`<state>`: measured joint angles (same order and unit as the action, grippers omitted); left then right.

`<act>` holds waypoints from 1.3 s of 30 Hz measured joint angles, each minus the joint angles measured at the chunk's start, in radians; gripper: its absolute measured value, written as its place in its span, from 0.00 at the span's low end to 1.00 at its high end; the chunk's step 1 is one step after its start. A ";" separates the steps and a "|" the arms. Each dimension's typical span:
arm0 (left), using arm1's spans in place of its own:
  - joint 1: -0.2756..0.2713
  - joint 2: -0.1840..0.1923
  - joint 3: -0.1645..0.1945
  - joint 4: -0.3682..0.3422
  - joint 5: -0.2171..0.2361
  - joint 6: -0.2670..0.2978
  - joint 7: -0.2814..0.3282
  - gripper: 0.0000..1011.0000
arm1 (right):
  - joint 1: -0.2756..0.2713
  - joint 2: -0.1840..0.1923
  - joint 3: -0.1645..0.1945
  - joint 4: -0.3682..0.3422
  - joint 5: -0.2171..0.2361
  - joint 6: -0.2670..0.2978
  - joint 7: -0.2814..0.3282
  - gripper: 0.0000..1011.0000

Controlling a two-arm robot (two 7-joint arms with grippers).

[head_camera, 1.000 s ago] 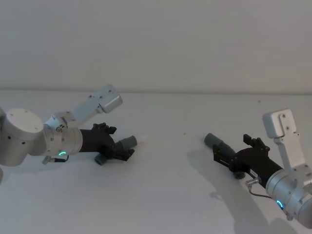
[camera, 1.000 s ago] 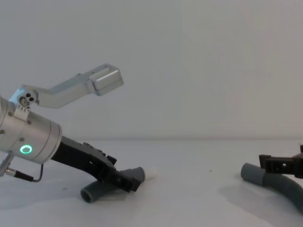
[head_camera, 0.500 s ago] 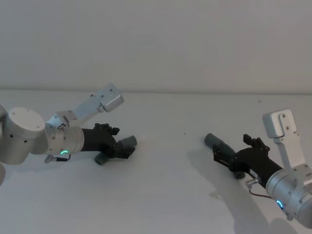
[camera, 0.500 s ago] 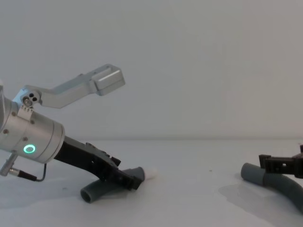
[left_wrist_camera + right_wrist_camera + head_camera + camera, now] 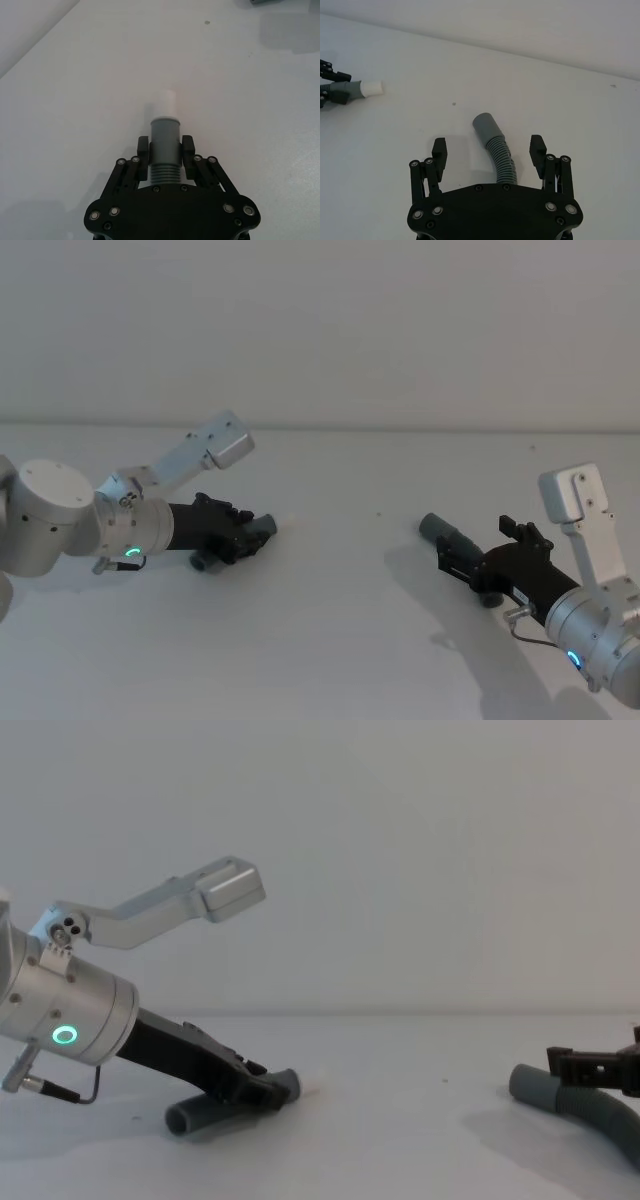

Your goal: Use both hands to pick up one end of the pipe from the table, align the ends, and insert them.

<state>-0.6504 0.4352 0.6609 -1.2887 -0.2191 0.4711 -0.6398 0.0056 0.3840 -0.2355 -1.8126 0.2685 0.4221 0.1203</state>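
My left gripper (image 5: 165, 152) is shut on the short pipe (image 5: 165, 145), its pads pressed on both sides of the smooth cuff. The white-tipped end (image 5: 165, 102) sticks out ahead of the fingers. In the head view this gripper (image 5: 250, 537) sits low on the table (image 5: 340, 640), and the piece's open end (image 5: 202, 562) trails behind it. My right gripper (image 5: 488, 150) is open and straddles the long pipe (image 5: 502, 160) without touching it. That piece's wide open cuff (image 5: 485, 125) lies in front of the fingers. In the chest view it rests at the right (image 5: 560, 1098).
A plain white wall rises behind the table. Bare white surface lies between the two pipe pieces, about a third of the head view wide. Each arm's silver camera bracket (image 5: 215, 445) stands up above its wrist.
My left gripper's fingers have closed onto the short pipe, which has turned slightly in line with them. The right arm and the long pipe have not moved.
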 joint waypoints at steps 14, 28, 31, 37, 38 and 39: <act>-0.001 -0.001 0.000 0.002 -0.001 0.000 -0.001 0.35 | 0.000 0.000 0.000 0.000 0.000 0.000 0.000 0.99; 0.004 0.002 -0.005 -0.009 -0.002 -0.009 0.007 0.35 | 0.000 0.000 0.000 0.000 0.000 0.000 0.000 0.99; 0.012 0.006 -0.013 -0.023 -0.002 -0.021 0.019 0.35 | 0.000 0.000 0.000 0.000 0.000 0.000 0.000 0.99; 0.035 0.017 -0.038 -0.060 0.000 -0.057 0.052 0.35 | 0.000 0.000 0.000 0.000 0.000 0.000 0.000 0.99; 0.041 0.019 -0.044 -0.071 0.000 -0.067 0.060 0.35 | 0.000 0.000 0.000 0.000 0.000 0.000 0.000 0.99; 0.045 0.021 -0.047 -0.076 0.001 -0.072 0.064 0.35 | 0.000 0.000 0.000 0.000 0.000 0.000 0.000 0.99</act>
<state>-0.6058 0.4558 0.6135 -1.3650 -0.2185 0.3994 -0.5753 0.0056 0.3840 -0.2355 -1.8126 0.2685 0.4221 0.1202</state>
